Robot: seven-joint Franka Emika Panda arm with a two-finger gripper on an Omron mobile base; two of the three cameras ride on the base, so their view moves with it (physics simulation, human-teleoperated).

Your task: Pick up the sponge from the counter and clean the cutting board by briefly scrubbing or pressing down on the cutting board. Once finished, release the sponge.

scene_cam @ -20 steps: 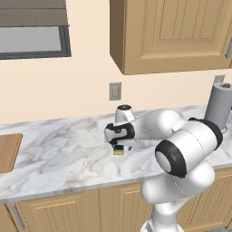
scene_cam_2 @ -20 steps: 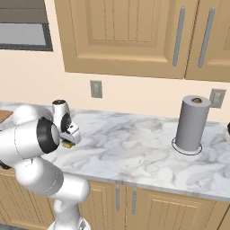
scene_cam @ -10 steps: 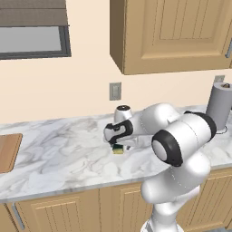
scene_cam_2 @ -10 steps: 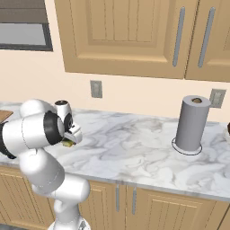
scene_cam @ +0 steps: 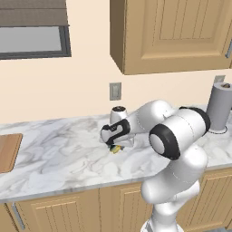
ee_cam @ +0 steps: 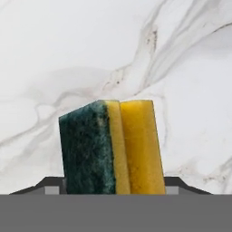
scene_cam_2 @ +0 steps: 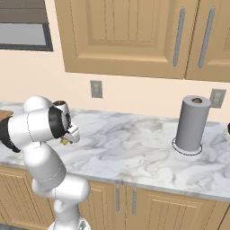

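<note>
Hand view puts the sponge [ee_cam: 112,147] at lower centre, standing on edge between the fingertips, green scrub face to the left and yellow body to the right, so the tool [scene_cam: 117,147] looks clenched on it, with marbled tabletop [ee_cam: 181,54] behind. Left base view shows the tool low over the tabletop at mid-frame, while the cutting board [scene_cam: 8,152] lies well apart at the left edge. The carry should, I judge, keep the sponge clear of the stone, travel left to the board, then press the green face down flat. No container holds anything; a paper-towel roll [scene_cam_2: 192,123] stands on its ring base at the right of the right base view.
</note>
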